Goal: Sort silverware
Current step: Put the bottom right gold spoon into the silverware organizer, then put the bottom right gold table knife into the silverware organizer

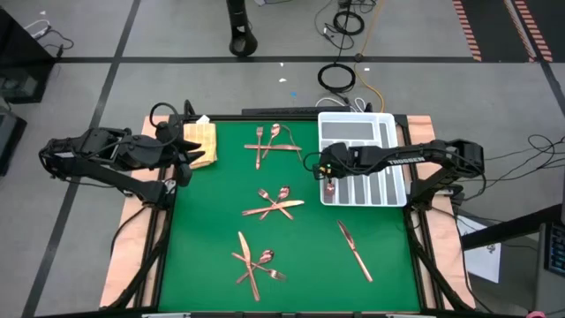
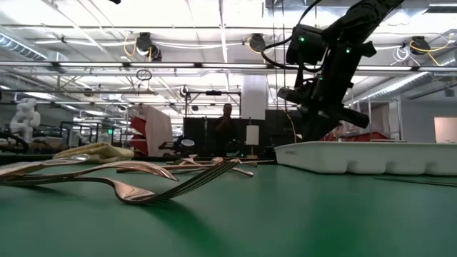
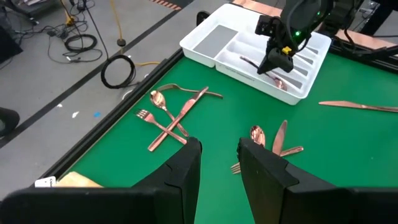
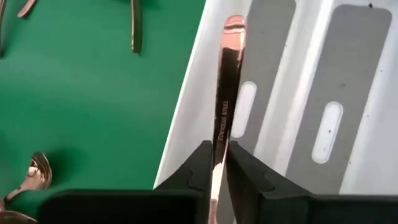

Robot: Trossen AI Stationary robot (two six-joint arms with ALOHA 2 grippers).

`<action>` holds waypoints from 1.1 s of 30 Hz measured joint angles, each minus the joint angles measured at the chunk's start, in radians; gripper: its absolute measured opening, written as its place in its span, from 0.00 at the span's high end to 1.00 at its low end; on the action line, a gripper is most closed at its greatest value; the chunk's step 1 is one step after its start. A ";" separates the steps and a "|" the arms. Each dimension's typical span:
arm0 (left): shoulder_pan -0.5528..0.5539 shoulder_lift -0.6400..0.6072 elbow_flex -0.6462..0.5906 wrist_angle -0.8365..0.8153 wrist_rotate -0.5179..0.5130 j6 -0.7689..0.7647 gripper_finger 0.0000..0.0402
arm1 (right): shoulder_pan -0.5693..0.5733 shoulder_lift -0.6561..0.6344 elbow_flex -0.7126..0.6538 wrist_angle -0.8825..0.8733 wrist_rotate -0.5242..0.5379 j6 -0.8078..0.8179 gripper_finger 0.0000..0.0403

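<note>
Green surface (image 1: 212,221): loose silverware (image 1: 274,205) clustered centre, white tray (image 1: 362,132) at 2 o'clock. Right end effector (image 4: 216,163) over tray's left edge, pinching a copper utensil handle (image 4: 227,81). Left end effector (image 3: 217,163) at 10 o'clock, narrow gap, empty.

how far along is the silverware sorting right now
Early. One copper piece seems to lie in the white tray already. The right gripper is over the tray's near slot, its fingers around a copper handle. Left to do: the group near the cloth, the middle group, the front pile and the lone knife. The left gripper waits, open and empty.
</note>
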 joint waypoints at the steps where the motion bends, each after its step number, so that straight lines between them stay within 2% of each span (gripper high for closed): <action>1: 0.000 0.000 0.000 0.000 0.000 0.000 0.71 | 0.000 0.000 0.000 0.000 0.000 -0.007 0.86; 7: 0.000 0.000 0.000 0.006 -0.001 0.000 0.71 | 0.000 -0.001 0.004 0.001 0.000 -0.050 0.70; 12: 0.000 0.000 0.000 0.006 -0.002 0.000 0.71 | 0.000 -0.043 0.070 -0.004 -0.015 -0.198 0.60; 15: 0.000 0.000 0.000 0.005 -0.003 0.000 0.71 | 0.004 -0.090 0.157 -0.063 -0.083 -0.291 0.57; 19: 0.000 0.000 0.000 -0.005 0.001 -0.001 0.71 | 0.076 -0.144 0.271 -0.273 -0.230 -0.301 0.55; 21: 0.000 0.000 0.000 -0.016 0.005 -0.002 0.71 | 0.150 -0.159 0.285 -0.409 -0.244 -0.243 0.55; 25: 0.000 0.000 0.000 -0.029 0.006 -0.025 0.71 | 0.338 -0.165 0.242 -0.613 -0.227 0.004 0.55; 28: 0.000 0.000 0.000 -0.029 0.007 -0.021 0.71 | 0.484 -0.165 0.182 -0.604 -0.232 0.211 0.55; 33: 0.000 0.000 0.000 -0.028 0.007 -0.018 0.71 | 0.672 -0.150 0.083 -0.449 -0.234 0.493 0.50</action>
